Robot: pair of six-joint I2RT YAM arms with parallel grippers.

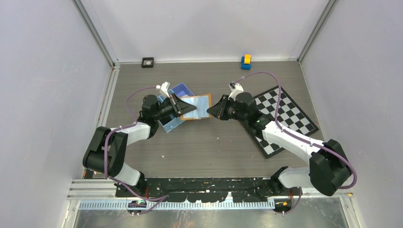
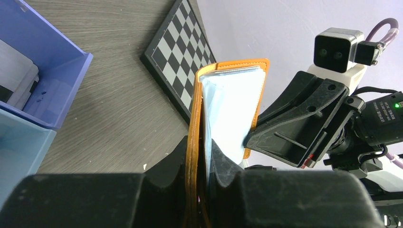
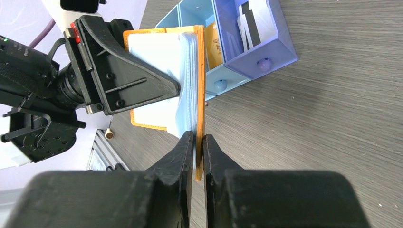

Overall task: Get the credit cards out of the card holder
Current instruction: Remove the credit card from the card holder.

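**Top view.** The card holder [image 1: 199, 105] hangs open in the middle of the frame, above the grey table [image 1: 209, 147]. Its orange rim frames pale blue leaves. The left gripper [image 1: 189, 107] reaches over its left half and the right gripper [image 1: 211, 111] meets its lower right corner. The blue tray [image 1: 182, 90] lies partly under the left wrist, and its near end shows just below the holder's left side. The chessboard [image 1: 287, 118] lies under the right forearm at the right. There is bare table below the holder and open floor above it up to the back wall, where a black square [image 1: 148, 62] and a blue-and-yellow toy [image 1: 245, 61] sit.

**Left wrist view.** The left gripper [image 2: 199, 145] is clamped on the orange cover of the card holder [image 2: 192, 118], which stands edge-on at bottom centre. The pale blue leaves [image 2: 233, 99] fan to the right, and the right gripper [image 2: 285, 133] touches their lower right edge. The tray wall [image 2: 57, 85] fills the left and a chessboard corner [image 2: 178, 61] shows above.

**Right wrist view.** The right gripper [image 3: 196, 140] is pinched together on the bottom edge of the cover [image 3: 201, 71] and the leaf next to it. The left gripper [image 3: 128, 76] holds the far half at the left. White cards [image 3: 256, 21] stand in the tray's upper right compartment [image 3: 266, 50]. There is bare table at the right.
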